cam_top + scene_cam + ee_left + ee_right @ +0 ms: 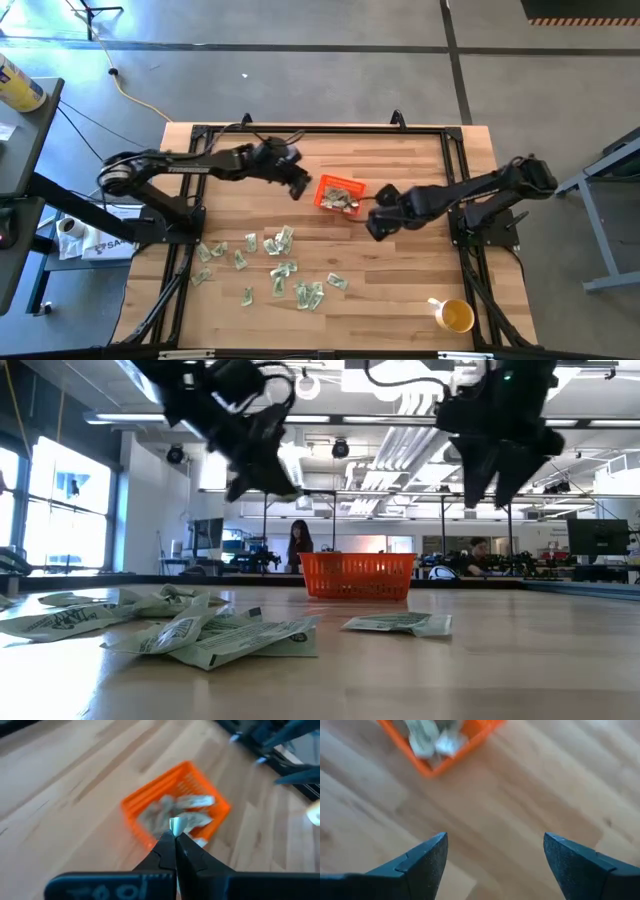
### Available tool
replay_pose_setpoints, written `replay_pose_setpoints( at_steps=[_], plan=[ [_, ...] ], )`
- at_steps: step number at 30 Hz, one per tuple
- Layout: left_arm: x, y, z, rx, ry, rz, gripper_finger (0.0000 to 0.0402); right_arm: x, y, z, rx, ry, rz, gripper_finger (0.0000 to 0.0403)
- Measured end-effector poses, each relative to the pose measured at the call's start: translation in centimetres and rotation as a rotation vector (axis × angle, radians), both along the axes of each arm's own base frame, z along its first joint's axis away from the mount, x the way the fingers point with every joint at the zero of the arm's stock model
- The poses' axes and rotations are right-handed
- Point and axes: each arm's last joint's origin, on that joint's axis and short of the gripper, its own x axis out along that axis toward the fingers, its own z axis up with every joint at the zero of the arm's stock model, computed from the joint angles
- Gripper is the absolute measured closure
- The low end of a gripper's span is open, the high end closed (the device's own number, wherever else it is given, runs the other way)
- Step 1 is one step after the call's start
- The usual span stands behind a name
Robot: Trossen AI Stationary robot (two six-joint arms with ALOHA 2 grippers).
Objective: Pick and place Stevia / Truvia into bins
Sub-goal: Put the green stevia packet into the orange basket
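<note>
My left gripper (175,836) hangs just beside the bin (338,194), on its outer side, fingers closed on what looks like a small pale sachet (177,825) pinched at the tips; the bin lies directly ahead of and below those fingers in the left wrist view, already holding several sachets. I judge the coming move to be a short carry forward over the near wall, then a release; the bin's long axis runs roughly along the fingers' line of approach, so the drop has the bin's full length to land in but only its short width to stray sideways. My right gripper (381,222) hangs on the bin's opposite side, just beside its corner, fingers wide apart and empty, the bin ahead of them. That arm is equally near the bin, so room between the two grippers is tight over it. Only bare wood shows below the right fingers. The loose pile (275,268) lies well behind both grippers, toward the desk's front edge, with open bare wood between. A yellow cup (455,316) stands well clear.
</note>
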Motion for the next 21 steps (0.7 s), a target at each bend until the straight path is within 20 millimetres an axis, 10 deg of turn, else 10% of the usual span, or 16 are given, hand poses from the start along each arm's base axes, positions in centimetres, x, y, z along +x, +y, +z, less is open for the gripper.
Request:
replay_pose_setpoints(
  at_steps=[9,21],
  plan=[
    [7.6,0.2,-1.4,0.042,0.117,-0.161,0.0315,0.4,2.4,0.1,0.065,-0.090,0.036,0.0086],
    [6.3,-0.2,-0.9,0.048,0.318,-0.180,0.0190,4.8,5.8,-2.7,0.113,-0.212,0.458,0.0086]
  ],
)
